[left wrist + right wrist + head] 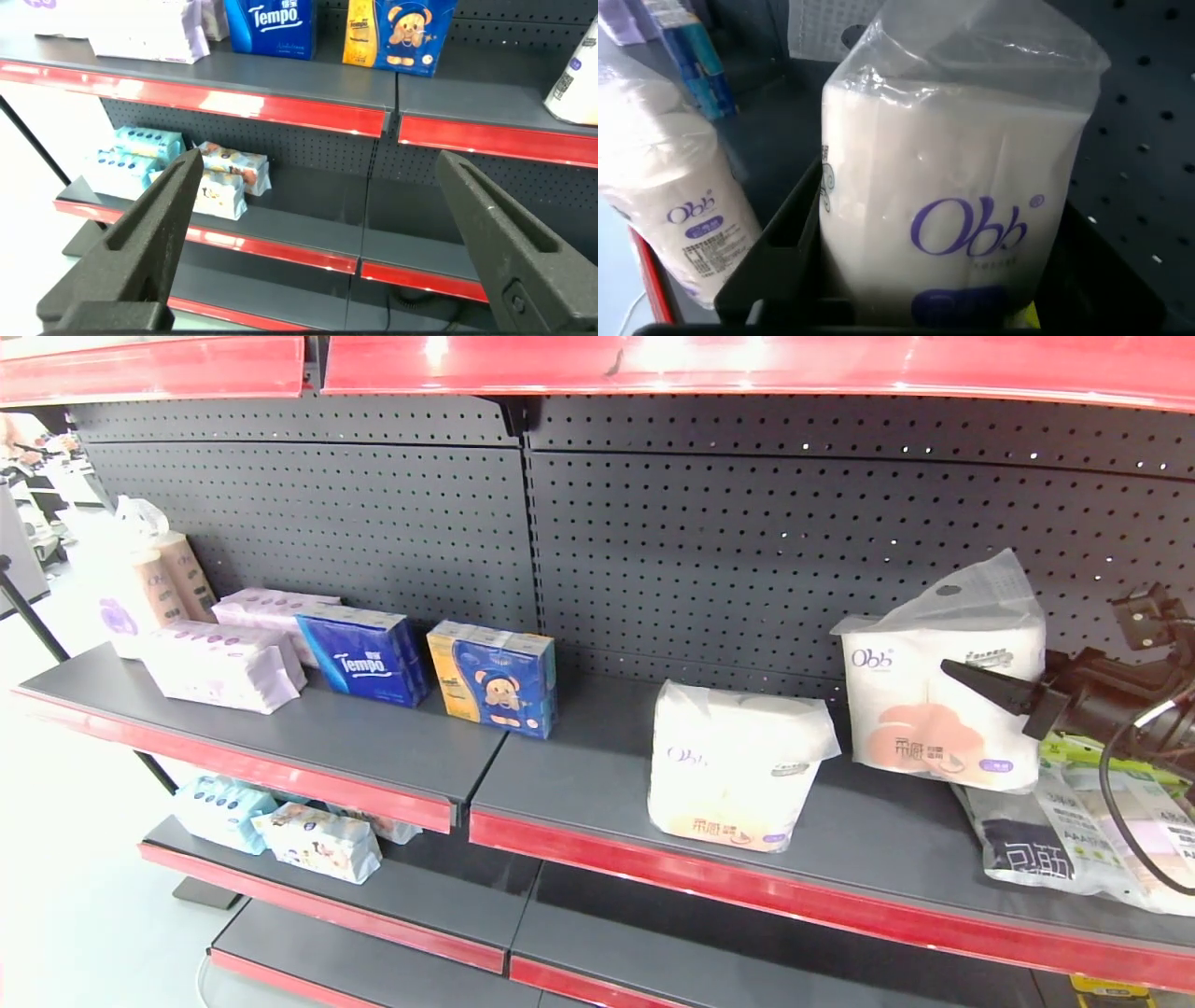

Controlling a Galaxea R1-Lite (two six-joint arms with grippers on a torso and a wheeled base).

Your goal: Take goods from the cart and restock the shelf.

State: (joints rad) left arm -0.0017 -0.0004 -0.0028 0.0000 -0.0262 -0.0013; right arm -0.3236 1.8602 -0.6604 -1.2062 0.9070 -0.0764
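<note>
White pack of rolls stands far back on the shelf's right side, clamped between the right claw's fingers. Left claw gapes wide, empty, near the shelf front.

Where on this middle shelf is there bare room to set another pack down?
Widest bare patch: between the bear-print box and the standing white pack. A front strip before the blue pack is also free. Crowded at the right end, around the upright roll pack and flat bags.
</note>
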